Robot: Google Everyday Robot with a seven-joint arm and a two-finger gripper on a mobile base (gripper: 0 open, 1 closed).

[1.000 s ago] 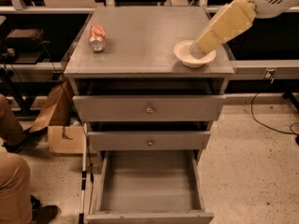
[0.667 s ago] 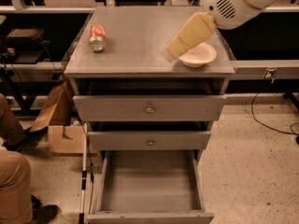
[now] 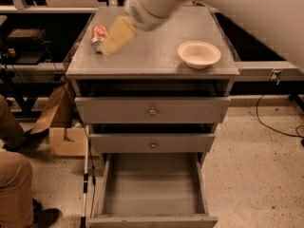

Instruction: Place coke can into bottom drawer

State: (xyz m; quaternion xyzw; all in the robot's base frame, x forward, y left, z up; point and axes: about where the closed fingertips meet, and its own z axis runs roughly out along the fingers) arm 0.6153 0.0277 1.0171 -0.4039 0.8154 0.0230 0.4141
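The coke can (image 3: 98, 35) lies on its side at the back left of the grey cabinet top (image 3: 156, 56). My gripper (image 3: 114, 38) hangs over the cabinet top just to the right of the can, with the arm (image 3: 156, 4) reaching in from the upper right. The bottom drawer (image 3: 153, 186) is pulled out at the foot of the cabinet and its grey floor is bare.
A white bowl (image 3: 199, 54) stands at the right of the cabinet top. Two upper drawers (image 3: 153, 110) with round knobs are shut. A cardboard box (image 3: 59, 122) and a person's legs (image 3: 12, 175) are at the left. A cable (image 3: 275, 127) runs on the floor at the right.
My gripper has swung left across the cabinet top, from over the white bowl to beside the coke can. The can and bowl have not moved.
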